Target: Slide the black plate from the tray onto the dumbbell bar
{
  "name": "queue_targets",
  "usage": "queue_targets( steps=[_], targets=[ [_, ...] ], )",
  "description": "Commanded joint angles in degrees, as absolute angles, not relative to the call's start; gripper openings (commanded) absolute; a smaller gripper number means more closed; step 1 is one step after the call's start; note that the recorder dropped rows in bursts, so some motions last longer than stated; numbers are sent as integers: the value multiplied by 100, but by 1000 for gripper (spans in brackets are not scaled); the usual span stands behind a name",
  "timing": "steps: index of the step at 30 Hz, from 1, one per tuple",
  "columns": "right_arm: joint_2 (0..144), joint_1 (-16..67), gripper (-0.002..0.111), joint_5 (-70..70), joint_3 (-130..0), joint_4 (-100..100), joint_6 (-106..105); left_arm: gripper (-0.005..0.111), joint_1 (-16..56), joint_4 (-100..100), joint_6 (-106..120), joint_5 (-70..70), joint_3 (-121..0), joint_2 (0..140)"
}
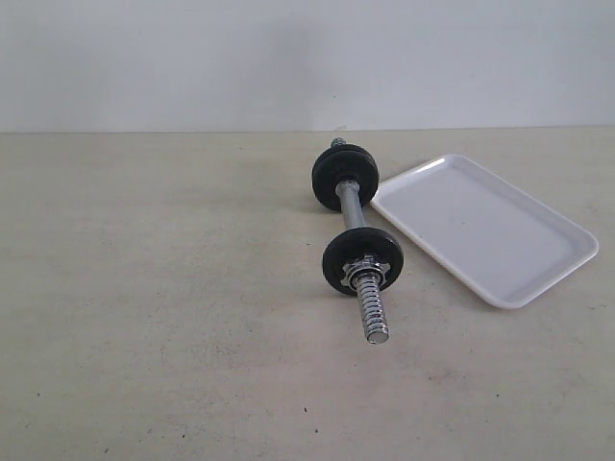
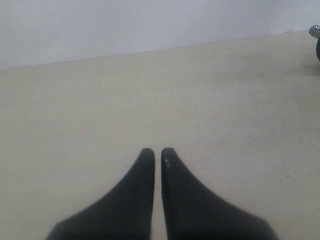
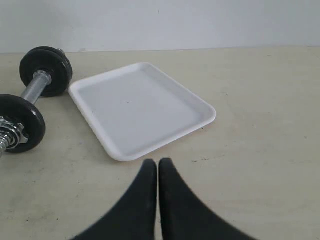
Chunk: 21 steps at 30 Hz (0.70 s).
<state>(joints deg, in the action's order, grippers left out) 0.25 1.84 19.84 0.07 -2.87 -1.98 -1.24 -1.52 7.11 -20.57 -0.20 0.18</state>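
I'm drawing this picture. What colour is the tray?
White, plain all over. The tray shows best in the right wrist view.

The chrome bar lies flat, running 12 to 6 o'clock, with a far plate and a near plate standing on edge on it, a star nut against the near one and bare thread beyond; the white tray lies flat at its 3 o'clock.
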Motion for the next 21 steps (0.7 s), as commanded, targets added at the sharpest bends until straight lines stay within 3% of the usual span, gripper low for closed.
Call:
queue_targets(
  steps=[1,21],
  targets=[
    [0,172,0,1912,0,-290,-183,4,-79,-146,760,-2018,0,0],
    [0,172,0,1912,0,-290,-183,4,-79,-146,757,-1888,0,0]
  ],
)
